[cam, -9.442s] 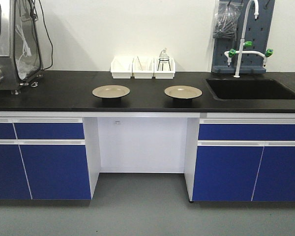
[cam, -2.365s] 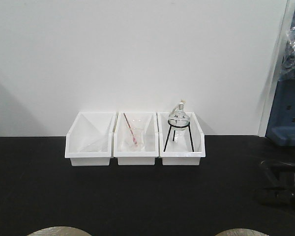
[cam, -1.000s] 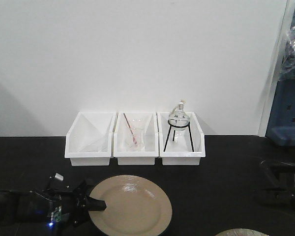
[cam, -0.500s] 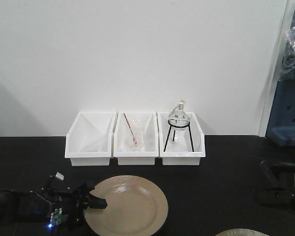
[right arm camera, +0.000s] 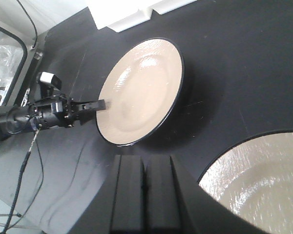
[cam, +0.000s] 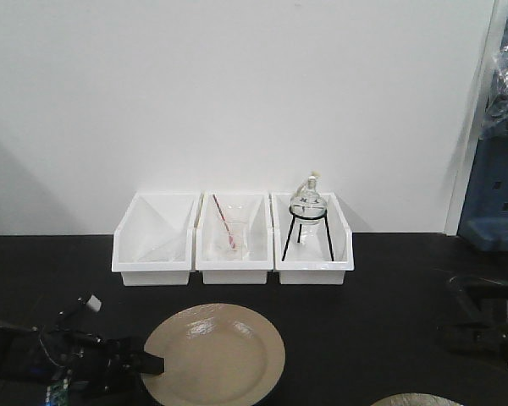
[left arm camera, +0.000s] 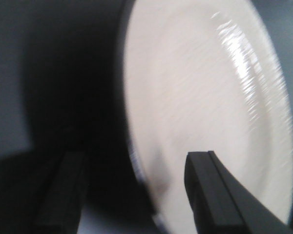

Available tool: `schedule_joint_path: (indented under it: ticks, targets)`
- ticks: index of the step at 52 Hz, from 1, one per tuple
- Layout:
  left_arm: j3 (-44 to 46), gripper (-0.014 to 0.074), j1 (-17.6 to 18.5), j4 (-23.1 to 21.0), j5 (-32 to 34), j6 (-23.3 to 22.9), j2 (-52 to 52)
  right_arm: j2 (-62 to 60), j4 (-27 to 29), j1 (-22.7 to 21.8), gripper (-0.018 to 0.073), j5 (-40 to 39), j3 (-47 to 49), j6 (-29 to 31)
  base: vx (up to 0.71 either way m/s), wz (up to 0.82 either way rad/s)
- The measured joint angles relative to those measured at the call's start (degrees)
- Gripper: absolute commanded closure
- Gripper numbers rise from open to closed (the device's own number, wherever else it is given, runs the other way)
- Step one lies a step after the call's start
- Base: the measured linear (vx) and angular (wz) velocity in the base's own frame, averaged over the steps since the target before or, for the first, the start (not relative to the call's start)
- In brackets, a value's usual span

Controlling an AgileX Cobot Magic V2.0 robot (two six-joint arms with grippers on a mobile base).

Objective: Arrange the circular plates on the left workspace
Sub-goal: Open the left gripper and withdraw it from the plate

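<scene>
- since half a second ago the left gripper (cam: 151, 367) has drawn back left and nearer along the black countertop (cam: 372, 296), and the left plate (cam: 216, 351) sits a touch further left and nearer than it did
- the left gripper's fingers (left arm camera: 207, 190) stand wide apart; the wrist view shows the plate's left rim between them, one finger over the top face and one outside the edge; they look clear of the rim, pinching nothing
- the left plate lies near the middle, in front of the white bins (cam: 233, 241) and apart from them; it faces up, roughly level; being round it has no long axis, so any part of the rim serves
- it looks like glazed ceramic: stiff, fairly heavy, slick and liable to chip; i'd take it by the broad rim, one finger above and one below, closing gently
- the right plate (right arm camera: 254, 180) lies at the near right, face up, well apart from the first, untouched
- the right gripper (right arm camera: 142, 168) hangs over the countertop beside it, fingers pressed together on nothing
</scene>
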State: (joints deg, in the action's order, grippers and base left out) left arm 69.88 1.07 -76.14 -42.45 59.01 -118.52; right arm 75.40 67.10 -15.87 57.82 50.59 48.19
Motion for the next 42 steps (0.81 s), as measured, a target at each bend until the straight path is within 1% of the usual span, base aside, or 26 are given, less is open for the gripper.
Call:
schedule_joint_path:
  ticks: [4,9,13,14,15,20,21,23,25,27,31,36,39,40,41,42]
  targets:
    - [0.0,0.009,-1.31,2.74,-0.07,-0.59,1.42,0.0,0.0,0.0,0.056,-0.1,0.0,0.62,0.0,0.0]
    - [0.0,0.0167,-3.21,6.36,-0.24,-1.75,4.56,0.0,-0.38,0.0,0.056,-0.62,0.0,1.63,0.0,0.0]
    - [0.0,0.0286,-4.42,10.51,-0.88,-3.14,8.45,0.0,-1.31,0.0,0.0559,-1.66,0.0,2.69,0.0,0.0]
    - [0.0,0.0341,-4.62,11.27,-1.04,-3.45,9.14,0.0,-1.39,0.0,0.0558,-1.93,0.0,2.79,0.0,0.0]
    - [0.0,0.037,-4.95,12.04,-1.11,-3.95,10.19,0.0,-1.57,0.0,0.0557,-2.32,0.0,2.94,0.0,0.0]
    - [-0.06,0.0588,-5.97,17.96,-3.09,-5.76,15.17,0.0,-2.5,0.0,0.0557,-4.23,0.0,3.3,0.0,0.0]
    - [-0.11,0.0606,-6.05,18.68,-3.64,-6.02,16.23,0.0,-2.78,0.0,0.0557,-4.74,0.0,3.38,0.0,0.0]
    - [-0.38,0.0606,-6.1,21.04,-4.73,-6.28,18.34,0.0,-3.83,0.0,0.0552,-5.65,0.0,3.54,0.0,0.0]
    - [-0.86,0.0604,-6.1,22.27,-5.66,-6.48,20.07,0.0,-5.28,0.0,0.0538,-7.09,0.0,3.67,0.0,0.0]
    - [-1.71,0.0603,-6.1,23.21,-6.44,-6.59,22.15,0.0,-6.78,0.0,0.0521,-7.91,0.0,3.71,0.0,0.0]
    - [-4.05,0.0602,-6.1,24.09,-7.38,-6.65,25.9,0.0,-9.59,0.0,0.0457,-8.97,0.0,3.71,0.0,0.0]
    - [-8.22,0.06,-6.1,24.32,-7.59,-6.37,30.66,0.0,-15.06,0.0,0.0312,-9.12,0.0,1.82,0.0,0.0]
    - [-11.54,0.06,-6.1,24.32,-7.45,-5.49,33.8,0.0,-18.61,0.0,0.0216,-9.17,0.0,-0.72,0.0,0.0]
    - [-12.76,0.06,-6.1,24.32,-7.26,-5.24,34.82,0.0,-20.6,0.0,0.0167,-9.17,0.0,-2.3,0.0,0.0]
    - [-14.01,0.06,-6.1,24.32,-6.92,-5.1,35.87,0.0,-21.1,0.0,0.0144,-9.17,0.0,-3.21,0.0,0.0]
    - [-15.32,0.06,-6.1,24.32,-6.7,-5.0,36.94,0.0,-23.96,0.0,0.0109,-9.11,0.0,-5.16,0.0,0.0]
